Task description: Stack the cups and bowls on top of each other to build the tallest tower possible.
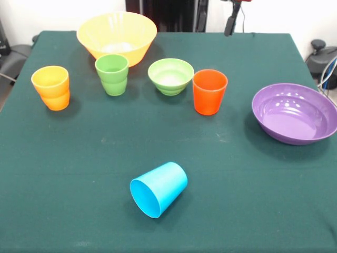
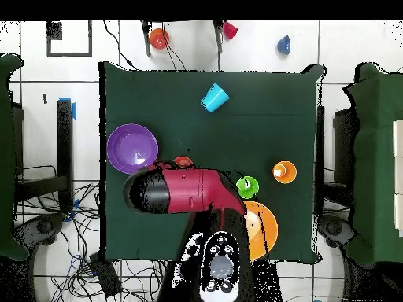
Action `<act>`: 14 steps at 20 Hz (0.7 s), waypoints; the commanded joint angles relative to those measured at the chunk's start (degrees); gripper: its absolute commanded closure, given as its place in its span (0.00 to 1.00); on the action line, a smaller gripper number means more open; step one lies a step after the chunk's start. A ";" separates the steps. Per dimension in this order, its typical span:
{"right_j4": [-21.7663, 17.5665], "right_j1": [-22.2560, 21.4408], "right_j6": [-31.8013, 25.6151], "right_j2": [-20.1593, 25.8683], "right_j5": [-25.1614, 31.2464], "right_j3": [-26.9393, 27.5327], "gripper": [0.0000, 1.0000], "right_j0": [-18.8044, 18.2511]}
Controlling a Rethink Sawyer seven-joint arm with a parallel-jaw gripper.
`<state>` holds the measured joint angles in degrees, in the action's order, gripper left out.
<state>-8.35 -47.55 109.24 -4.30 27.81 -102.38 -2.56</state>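
In the front view a light blue cup (image 1: 159, 188) lies on its side near the front, mouth toward the camera. Upright in a row stand a yellow-orange cup (image 1: 51, 87), a green cup (image 1: 111, 74), a light green bowl (image 1: 170, 76) and an orange cup (image 1: 209, 91). The large yellow bowl (image 1: 117, 37) sits behind the green cup. The purple bowl (image 1: 295, 113) sits at the right. Nothing is stacked. My gripper (image 1: 230, 23) hangs above the table's far edge, behind the orange cup and apart from everything. In the overhead view the red arm (image 2: 189, 190) hides the light green bowl.
The table has a dark green cloth (image 1: 79, 158). In the overhead view an orange bowl (image 2: 158, 38), a magenta cup (image 2: 230, 30) and a blue bowl (image 2: 285, 44) lie off the table on the white floor beyond its front edge. Cables lie on the floor near the base.
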 commanded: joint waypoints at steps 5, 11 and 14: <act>2.12 4.16 7.24 3.94 -5.34 -5.30 0.00 -3.19; 0.39 9.47 5.50 5.21 -10.59 -4.44 0.00 -5.88; 0.32 12.55 6.68 5.02 -13.78 -3.73 0.00 -6.21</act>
<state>-6.85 -43.01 109.24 -3.90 20.27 -104.08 -7.41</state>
